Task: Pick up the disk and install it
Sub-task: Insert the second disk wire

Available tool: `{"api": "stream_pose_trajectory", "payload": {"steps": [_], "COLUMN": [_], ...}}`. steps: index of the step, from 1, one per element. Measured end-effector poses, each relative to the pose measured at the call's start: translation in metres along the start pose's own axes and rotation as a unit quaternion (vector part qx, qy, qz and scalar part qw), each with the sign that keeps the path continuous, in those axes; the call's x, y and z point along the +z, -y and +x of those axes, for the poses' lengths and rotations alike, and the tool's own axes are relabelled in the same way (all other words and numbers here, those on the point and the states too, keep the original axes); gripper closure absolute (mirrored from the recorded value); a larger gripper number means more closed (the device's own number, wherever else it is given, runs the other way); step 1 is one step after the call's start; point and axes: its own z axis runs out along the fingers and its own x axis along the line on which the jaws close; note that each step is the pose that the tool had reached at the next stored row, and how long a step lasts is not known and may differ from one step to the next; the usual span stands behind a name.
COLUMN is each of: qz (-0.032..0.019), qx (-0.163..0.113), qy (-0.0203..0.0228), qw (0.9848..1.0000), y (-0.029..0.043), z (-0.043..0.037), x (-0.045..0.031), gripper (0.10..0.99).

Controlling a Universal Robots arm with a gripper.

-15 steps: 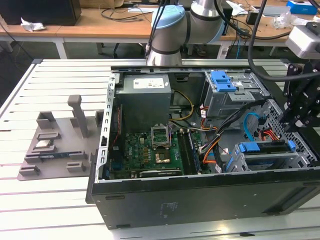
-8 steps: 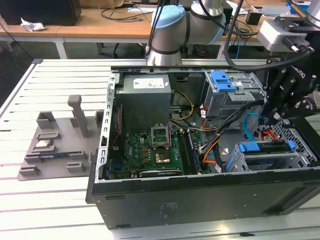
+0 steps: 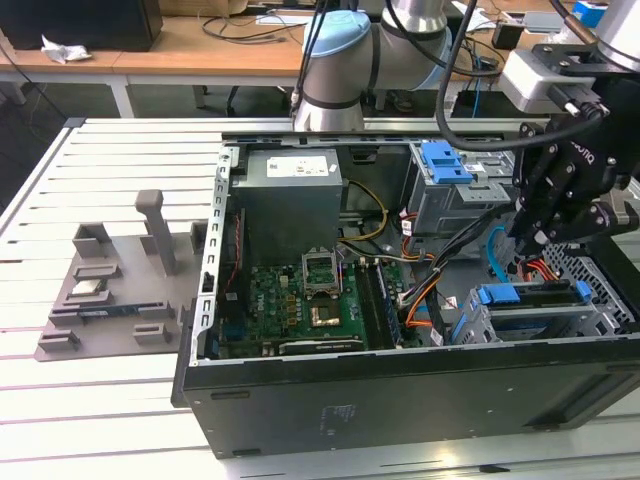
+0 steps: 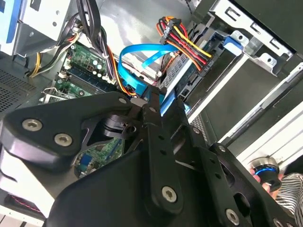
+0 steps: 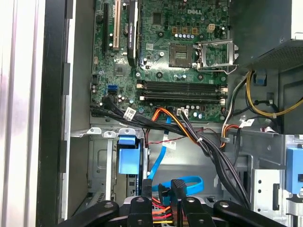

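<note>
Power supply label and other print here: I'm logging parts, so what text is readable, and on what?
Power supply, white label: too small to read.
Motherboard, white markings: too small to read.
Computer case, outer wall sticker: blurred.
Nothing can be quoted.

The disk (image 3: 535, 308), blue-framed, sits level in the grey drive cage at the case's front corner.

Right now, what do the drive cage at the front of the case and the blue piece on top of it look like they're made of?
The drive cage looks like bare sheet metal: dull grey, thin folded edges, punched holes. The blue piece on top looks like moulded plastic: uniform saturated colour, soft sheen, rounded edges. Whether it is the disk's carrier frame cannot be told. The gripper hangs just above them.
</note>
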Motion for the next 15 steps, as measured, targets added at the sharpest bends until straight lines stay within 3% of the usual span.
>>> {"api": "stream_pose_trajectory", "payload": {"steps": [4,6,10,14,15], "qz": [0.0,0.0,0.0,0.0,0.0], "qx": [0.0,0.0,0.0,0.0,0.0], "qy": [0.0001,0.0001,0.0001,-0.0009,-0.0008], "qw": [1.0,1.0,1.0,1.0,1.0], "y": [-0.0001,-0.0002,-0.0002,-0.0002,0.0027], "z": [0.0,0.0,0.0001,0.0094,0.0131], "x": [0.0002,0.0002,0.0004,0.0026,0.0048], "gripper": [0.8,0.925,0.925,0.925,0.925]}}
